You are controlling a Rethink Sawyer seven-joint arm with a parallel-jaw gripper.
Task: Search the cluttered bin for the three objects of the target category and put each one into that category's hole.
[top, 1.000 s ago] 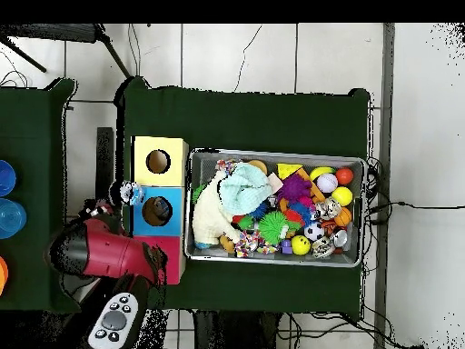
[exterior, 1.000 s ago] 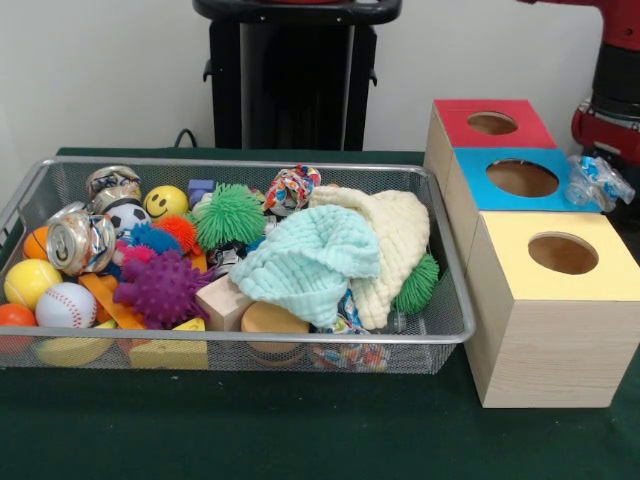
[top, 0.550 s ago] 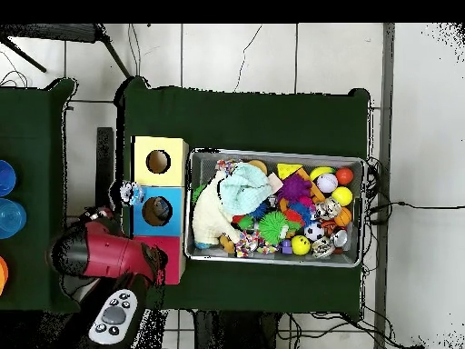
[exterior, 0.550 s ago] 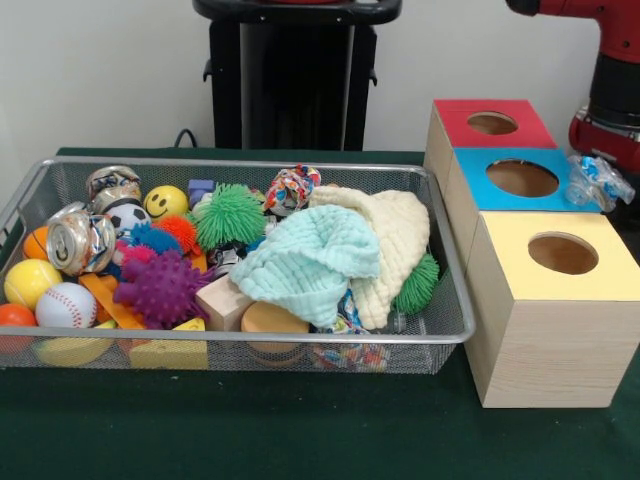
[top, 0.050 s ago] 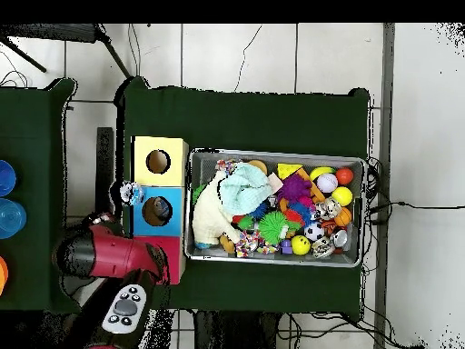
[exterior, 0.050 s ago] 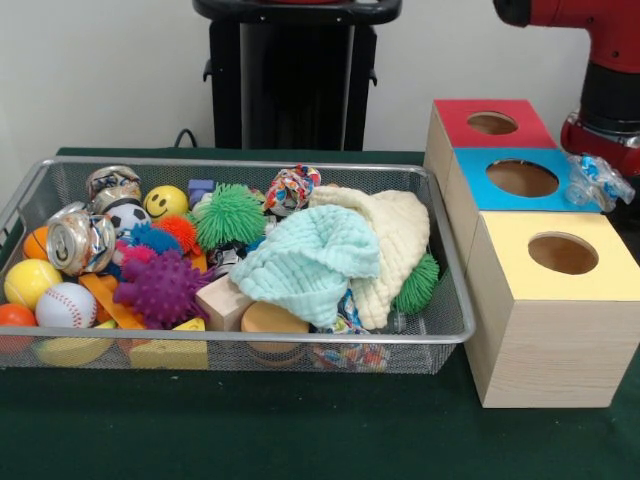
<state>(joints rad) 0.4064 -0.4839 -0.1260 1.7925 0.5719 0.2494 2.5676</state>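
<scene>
A wire bin (exterior, 0.050 s ago: pixel 440 330) (top, 0.050 s ago: pixel 192 159) holds balls, spiky toys, crushed cans, blocks and cloths. Beside it three wooden boxes stand in a row, each with a round hole: red (exterior, 0.050 s ago: pixel 492 123) (top, 0.050 s ago: pixel 173 259), blue (exterior, 0.050 s ago: pixel 522 178) (top, 0.050 s ago: pixel 156 211) and yellow (exterior, 0.050 s ago: pixel 562 253) (top, 0.050 s ago: pixel 158 162). My red and black arm (exterior, 0.050 s ago: pixel 610 100) (top, 0.050 s ago: pixel 109 256) stands on the boxes' outer side, away from the bin. The gripper (exterior, 0.050 s ago: pixel 606 160) (top, 0.050 s ago: pixel 102 220) is by a crumpled clear and blue plastic bottle, level with the blue box's top. Whether it holds the bottle is hidden.
A mint cloth (exterior, 0.050 s ago: pixel 312 262) and a cream cloth (exterior, 0.050 s ago: pixel 393 240) cover the bin's box-side end. Crushed cans (exterior, 0.050 s ago: pixel 82 240), a baseball (exterior, 0.050 s ago: pixel 65 304) and a purple spiky ball (exterior, 0.050 s ago: pixel 160 287) crowd the other end. Blue containers (top, 0.050 s ago: pixel 7 218) stand on a second green table.
The arm's upper red link has swung in over the boxes in the front view and shifted a little in the overhead view. The bottle and the bin's contents have stayed put.
</scene>
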